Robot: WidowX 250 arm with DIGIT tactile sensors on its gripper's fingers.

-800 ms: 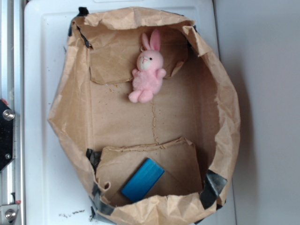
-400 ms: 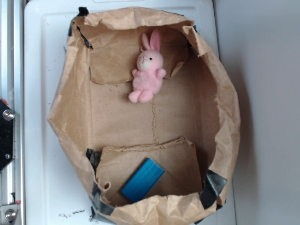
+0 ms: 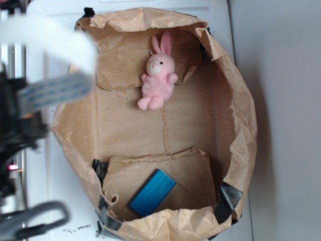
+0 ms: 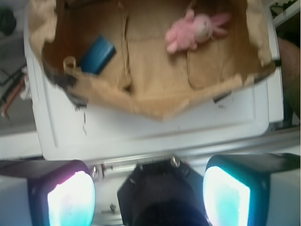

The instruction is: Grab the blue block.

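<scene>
The gripper (image 4: 148, 193) stands wide open and empty, its two pale pads well apart at the bottom of the wrist view. The blue block (image 4: 97, 54) lies ahead of it and off to the left, inside the brown paper bag (image 4: 155, 101), well apart from the pink plush bunny (image 4: 195, 30). It looks stiff, light and smooth-faced, lying flat; pinching across its narrow width, on the long edges, seems the surest hold.

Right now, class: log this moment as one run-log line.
gripper: open, outside bag | blue block: untouched, flat in paper bag | pink bunny: far end
</scene>
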